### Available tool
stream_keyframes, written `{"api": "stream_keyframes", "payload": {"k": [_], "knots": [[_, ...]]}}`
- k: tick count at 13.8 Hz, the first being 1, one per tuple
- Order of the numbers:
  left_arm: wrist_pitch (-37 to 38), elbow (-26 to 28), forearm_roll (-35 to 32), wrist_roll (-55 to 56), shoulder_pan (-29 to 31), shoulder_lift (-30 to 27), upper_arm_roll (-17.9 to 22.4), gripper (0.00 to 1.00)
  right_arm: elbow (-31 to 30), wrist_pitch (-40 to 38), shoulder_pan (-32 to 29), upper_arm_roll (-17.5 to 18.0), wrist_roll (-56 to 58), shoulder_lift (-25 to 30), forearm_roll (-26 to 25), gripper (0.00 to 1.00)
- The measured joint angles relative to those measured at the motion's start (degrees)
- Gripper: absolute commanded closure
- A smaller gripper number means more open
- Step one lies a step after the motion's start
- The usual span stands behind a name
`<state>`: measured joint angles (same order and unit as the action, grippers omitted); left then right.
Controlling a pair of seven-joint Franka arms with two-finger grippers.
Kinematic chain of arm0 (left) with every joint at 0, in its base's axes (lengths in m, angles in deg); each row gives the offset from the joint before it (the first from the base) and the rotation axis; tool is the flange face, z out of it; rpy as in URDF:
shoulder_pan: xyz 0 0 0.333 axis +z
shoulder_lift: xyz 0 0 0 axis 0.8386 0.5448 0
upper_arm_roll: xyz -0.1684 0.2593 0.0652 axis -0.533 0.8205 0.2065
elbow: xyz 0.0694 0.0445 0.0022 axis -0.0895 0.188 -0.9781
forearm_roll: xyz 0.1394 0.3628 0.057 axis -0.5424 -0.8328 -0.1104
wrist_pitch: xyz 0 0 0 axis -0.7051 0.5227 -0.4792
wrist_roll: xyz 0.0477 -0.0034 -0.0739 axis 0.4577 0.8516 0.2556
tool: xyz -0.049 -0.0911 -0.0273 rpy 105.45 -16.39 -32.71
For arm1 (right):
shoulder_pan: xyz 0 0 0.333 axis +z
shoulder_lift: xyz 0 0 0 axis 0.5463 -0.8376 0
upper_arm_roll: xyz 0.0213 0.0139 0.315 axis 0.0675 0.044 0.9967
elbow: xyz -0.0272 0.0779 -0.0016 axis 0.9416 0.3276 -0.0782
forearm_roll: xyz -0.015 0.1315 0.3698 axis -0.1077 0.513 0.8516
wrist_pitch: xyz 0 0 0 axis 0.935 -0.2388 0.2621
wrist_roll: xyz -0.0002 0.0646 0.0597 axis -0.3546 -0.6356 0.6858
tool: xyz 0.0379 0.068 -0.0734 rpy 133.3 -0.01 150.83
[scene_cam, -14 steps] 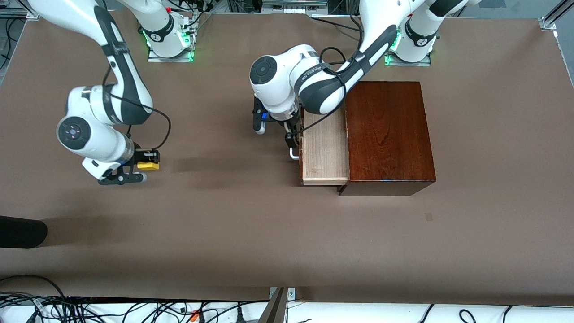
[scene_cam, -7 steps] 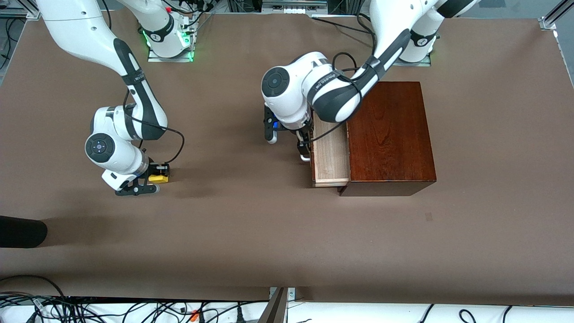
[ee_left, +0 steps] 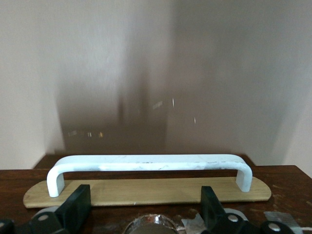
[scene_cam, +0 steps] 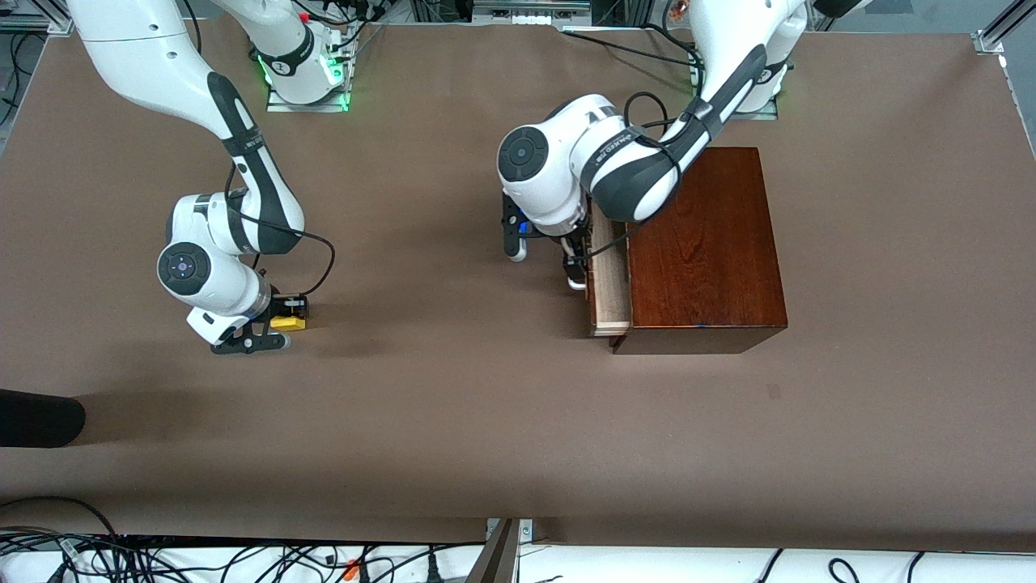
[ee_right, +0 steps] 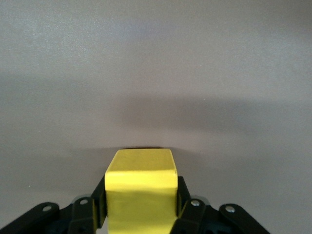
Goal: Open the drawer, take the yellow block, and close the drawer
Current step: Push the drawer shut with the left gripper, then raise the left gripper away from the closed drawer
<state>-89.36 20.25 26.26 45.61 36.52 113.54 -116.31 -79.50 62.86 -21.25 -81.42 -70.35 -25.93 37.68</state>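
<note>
The dark reddish-brown wooden box (scene_cam: 701,243) stands near the left arm's base. Its drawer (scene_cam: 611,279) is out only a narrow way and shows a strip of pale wood. My left gripper (scene_cam: 576,274) is at the drawer's dark front, beside the white bar handle (ee_left: 148,163). In the left wrist view my left gripper (ee_left: 145,210) is open, with its fingers (ee_left: 78,209) wide apart and nothing between them. My right gripper (scene_cam: 279,328) is shut on the yellow block (scene_cam: 289,323), low over the bare table toward the right arm's end. The block (ee_right: 141,187) sits between the right gripper's pads, with its shadow right under it.
A dark rounded object (scene_cam: 36,417) lies at the table's edge at the right arm's end, nearer the front camera. Cables (scene_cam: 243,559) run along the table's front edge.
The drawer has slid most of the way into the box, and my left gripper moved with its front. My right gripper lowered the yellow block toward the table, then held about still.
</note>
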Motion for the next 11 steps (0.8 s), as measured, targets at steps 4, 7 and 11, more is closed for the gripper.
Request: {"api": "stream_keyframes", "payload": {"k": [4, 7, 11], "knots": [[2.5, 3.61, -0.09, -0.38, 2.86, -2.46, 0.16, 0.0, 0.29, 0.0, -0.07, 0.0, 0.0, 0.01, 0.0, 0.44], [2.29, 3.86, -0.09, -0.44, 3.04, -2.63, -0.04, 0.0, 0.53, 0.0, -0.1, 0.01, 0.0, 0.03, 0.0, 0.25], [1.98, 1.86, 2.37, 11.77, 1.69, -3.2, -0.18, 0.0, 0.71, 0.0, -0.13, 0.02, 0.02, 0.1, 0.0, 0.0]]}}
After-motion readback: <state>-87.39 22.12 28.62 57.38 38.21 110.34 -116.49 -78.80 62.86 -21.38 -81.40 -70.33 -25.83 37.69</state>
